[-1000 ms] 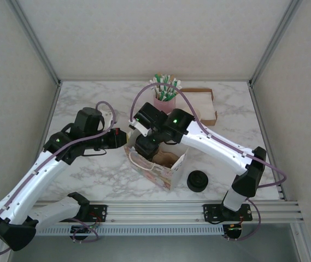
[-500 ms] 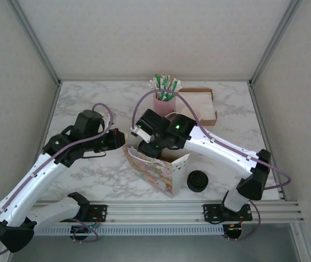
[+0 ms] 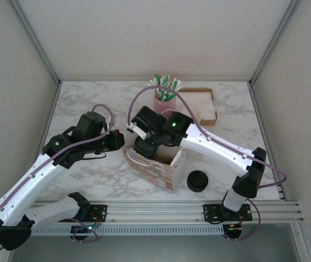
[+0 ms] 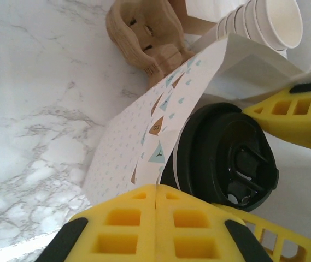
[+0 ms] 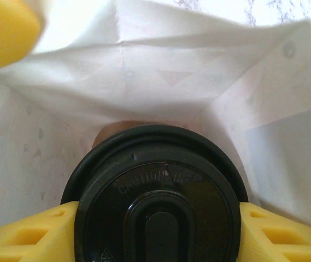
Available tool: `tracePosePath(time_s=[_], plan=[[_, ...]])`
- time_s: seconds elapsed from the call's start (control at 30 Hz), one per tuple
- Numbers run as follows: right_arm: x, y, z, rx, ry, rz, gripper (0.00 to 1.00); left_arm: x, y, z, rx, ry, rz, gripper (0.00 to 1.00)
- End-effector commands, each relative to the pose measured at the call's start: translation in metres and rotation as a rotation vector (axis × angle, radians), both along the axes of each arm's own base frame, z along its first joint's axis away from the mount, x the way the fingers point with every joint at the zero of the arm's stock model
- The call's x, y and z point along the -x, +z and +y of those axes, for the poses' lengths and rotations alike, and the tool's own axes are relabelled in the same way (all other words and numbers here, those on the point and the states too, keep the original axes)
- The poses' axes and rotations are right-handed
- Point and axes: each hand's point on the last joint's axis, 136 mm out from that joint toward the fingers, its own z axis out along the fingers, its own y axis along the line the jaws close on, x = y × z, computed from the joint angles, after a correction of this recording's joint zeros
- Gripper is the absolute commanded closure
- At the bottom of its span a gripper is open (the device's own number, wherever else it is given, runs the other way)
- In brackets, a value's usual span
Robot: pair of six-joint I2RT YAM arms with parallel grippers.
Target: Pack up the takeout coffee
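The right gripper [image 5: 155, 240] clasps the cream paper cup with round black plastic lid [image 5: 155, 164] inside the white patterned paper bag [image 4: 139, 131] on the marble bench [image 4: 35, 82]; the left gripper [image 4: 155, 224] pinches the bag's rim

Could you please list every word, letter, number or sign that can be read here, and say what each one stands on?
"B": on a brown pennant printed on the paper bag.
"Y": on a pale blue pennant on the same bag.
Raised lettering arched across the lid of the takeout coffee: too blurred to read.
Small triangle mark near that lid's edge: too small to read.
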Motion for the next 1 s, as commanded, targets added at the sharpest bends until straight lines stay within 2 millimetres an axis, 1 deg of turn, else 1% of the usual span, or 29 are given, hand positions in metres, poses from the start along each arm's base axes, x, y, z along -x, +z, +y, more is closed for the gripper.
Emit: tracePosePath(time_s=[0.0,0.1,0.23,0.43,0.53,0.7,0.83,0.93,0.97], plan=[[-0.005,0.008,0.006,-0.007,-0.04,-0.011,0.6,-0.001,0.009,0.021,-0.106,0.064,-0.049,1.0],[0.0,0.005,0.005,0.005,-0.047,0.024,0.6,-0.002,0.012,0.023,-0.132,0.073,-0.065,1.0],[0.004,-0.001,-0.001,0.021,-0.059,0.048,0.6,-0.004,0.01,0.023,-0.145,0.079,-0.071,1.0],[0.016,-0.014,-0.006,0.073,-0.036,0.095,0.61,-0.005,0.008,0.024,-0.148,0.087,-0.068,1.0],[0.023,-0.022,-0.008,0.099,-0.012,0.12,0.61,-0.005,0.009,0.024,-0.137,0.093,-0.07,1.0],[0.026,-0.044,-0.017,0.179,-0.002,0.142,0.61,-0.004,0.012,0.024,-0.104,0.103,-0.081,1.0],[0.025,-0.055,-0.014,0.189,0.011,0.145,0.61,-0.002,0.012,0.016,-0.058,0.083,-0.073,0.93],[0.023,-0.058,-0.007,0.177,0.02,0.141,0.62,-0.002,0.015,0.017,-0.041,0.093,-0.084,0.81],[0.021,-0.058,-0.004,0.17,0.022,0.136,0.62,-0.002,0.019,0.019,-0.032,0.102,-0.1,0.75]])
